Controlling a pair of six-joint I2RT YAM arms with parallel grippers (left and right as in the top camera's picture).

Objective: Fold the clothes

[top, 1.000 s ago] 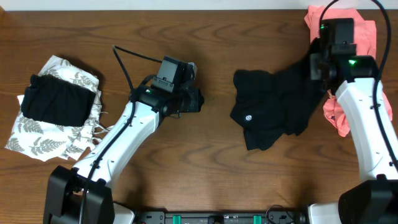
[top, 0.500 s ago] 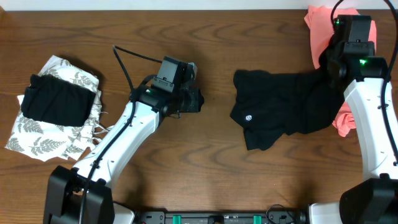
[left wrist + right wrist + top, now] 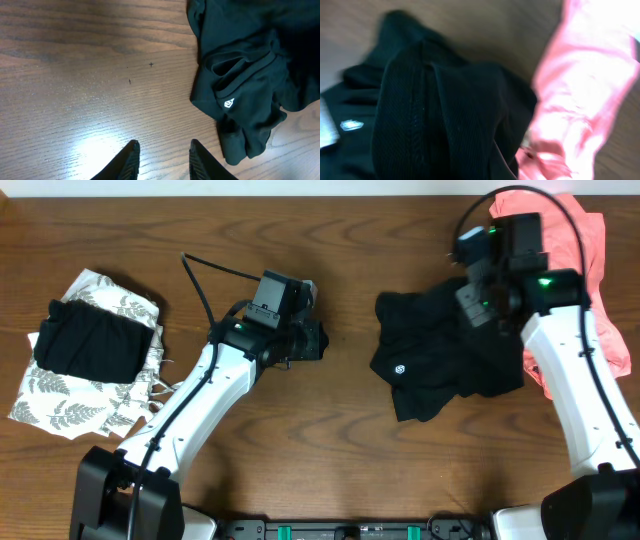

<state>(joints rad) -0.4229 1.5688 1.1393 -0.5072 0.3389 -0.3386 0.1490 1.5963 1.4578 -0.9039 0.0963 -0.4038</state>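
The right arm (image 3: pixel 575 380) has swung back in over the counter (image 3: pixel 330 450)! Half a second ago its jaws were out at the far edge, above the salmon-pink garment (image 3: pixel 592 240), with the black shirt (image 3: pixel 430 370) drawn out long behind them. Now they've come inward, and the shirt has slumped into a loose heap beneath and just ahead of them. Those right jaws are pinched fully together. Ribbed black cloth of the shirt (image 3: pixel 420 110) fills the wrist view right up against them, so I read that as a grip on its upper edge. The picture is blurred, though, and the fingertips don't show. The pink garment lies just beside those jaws, up against the shirt.

The left arm (image 3: pixel 210 395) hasn't budged. Its jaws stand part-way open with nothing between them, hovering above bare wood. The shirt, white logo (image 3: pixel 228 104) facing up, lies ahead and to the right of them, near but apart.

So the shirt is off the pink pile and out on open counter, but it is crumpled, with no fold made yet. My call is that laying the held end over the rest of the shirt comes next, to fold it. Well to the left of the left jaws, a leaf-print garment (image 3: pixel 70 400) with a folded black piece (image 3: pixel 90 345) on top looks finished.
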